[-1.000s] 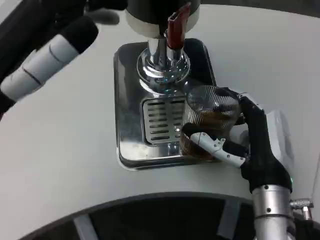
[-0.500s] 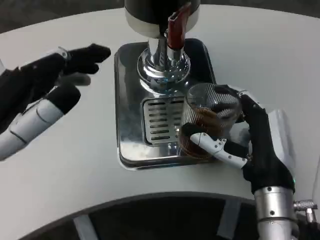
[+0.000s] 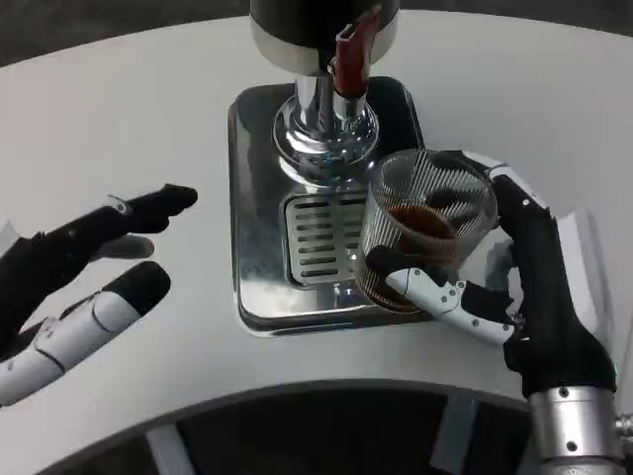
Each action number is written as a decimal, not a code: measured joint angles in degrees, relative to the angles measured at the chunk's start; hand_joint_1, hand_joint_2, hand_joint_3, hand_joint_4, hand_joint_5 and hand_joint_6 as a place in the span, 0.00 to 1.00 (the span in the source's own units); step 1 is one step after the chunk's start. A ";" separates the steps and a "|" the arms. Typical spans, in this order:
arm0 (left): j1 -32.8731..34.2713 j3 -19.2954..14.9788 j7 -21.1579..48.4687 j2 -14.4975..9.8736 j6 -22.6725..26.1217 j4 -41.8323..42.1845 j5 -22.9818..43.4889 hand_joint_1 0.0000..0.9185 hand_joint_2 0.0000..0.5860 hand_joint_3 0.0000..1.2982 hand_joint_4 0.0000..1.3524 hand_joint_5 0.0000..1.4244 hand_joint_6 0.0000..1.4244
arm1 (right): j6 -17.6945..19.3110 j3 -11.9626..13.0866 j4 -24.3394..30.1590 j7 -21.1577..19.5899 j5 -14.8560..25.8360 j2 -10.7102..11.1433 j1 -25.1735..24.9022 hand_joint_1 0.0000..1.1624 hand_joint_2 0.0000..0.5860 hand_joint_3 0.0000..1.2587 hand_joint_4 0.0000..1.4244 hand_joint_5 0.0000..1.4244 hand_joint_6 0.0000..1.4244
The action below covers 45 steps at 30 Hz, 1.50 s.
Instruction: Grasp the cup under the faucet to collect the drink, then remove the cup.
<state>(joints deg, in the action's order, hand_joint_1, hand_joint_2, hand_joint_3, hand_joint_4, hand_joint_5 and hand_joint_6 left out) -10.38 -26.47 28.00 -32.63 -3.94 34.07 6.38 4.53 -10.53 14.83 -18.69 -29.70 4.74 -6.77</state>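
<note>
A ribbed clear cup (image 3: pixel 420 233) holding brown drink is gripped by my right hand (image 3: pixel 514 277), whose fingers wrap around its side. The cup hangs over the right edge of the steel drip tray (image 3: pixel 259 198), to the right of the slotted grate (image 3: pixel 315 237). The chrome faucet (image 3: pixel 324 119) with its red lever (image 3: pixel 351 49) stands at the tray's back, left of and behind the cup. My left hand (image 3: pixel 79 282) hovers open over the table at the left, fingers spread, holding nothing.
The dispenser's dark round body (image 3: pixel 321 25) rises at the top centre. The white table (image 3: pixel 148 129) curves to a front edge near the bottom, with dark floor beyond it.
My right hand has carried the cup slightly up and to the right, away from the faucet. My left hand has dropped and drawn back from the dispenser toward the lower left.
</note>
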 measured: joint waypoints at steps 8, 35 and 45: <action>-1.21 0.09 -0.97 0.20 0.03 1.22 -4.44 0.00 0.17 0.12 0.04 0.06 0.12 | 0.65 -1.46 5.48 3.28 -0.49 0.45 4.46 0.81 0.32 0.64 0.71 0.96 1.00; -8.61 -4.66 -0.83 -1.73 -2.20 7.42 -16.40 0.00 0.11 0.05 0.00 0.00 0.08 | 1.67 -7.12 9.40 7.36 -4.83 -0.97 4.35 0.82 0.31 0.65 0.72 0.97 1.00; -10.67 -5.46 -0.17 -2.48 -5.51 9.44 -18.71 0.00 0.12 0.05 0.00 0.00 0.08 | 1.67 -7.95 9.40 8.65 -4.86 -0.98 3.44 0.82 0.31 0.66 0.73 0.98 1.00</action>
<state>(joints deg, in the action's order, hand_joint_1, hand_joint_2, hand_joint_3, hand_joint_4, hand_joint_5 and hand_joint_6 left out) -21.05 -31.93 27.83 -35.12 -9.46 43.51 -12.33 6.20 -18.48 24.23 -10.05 -34.56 3.77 -3.33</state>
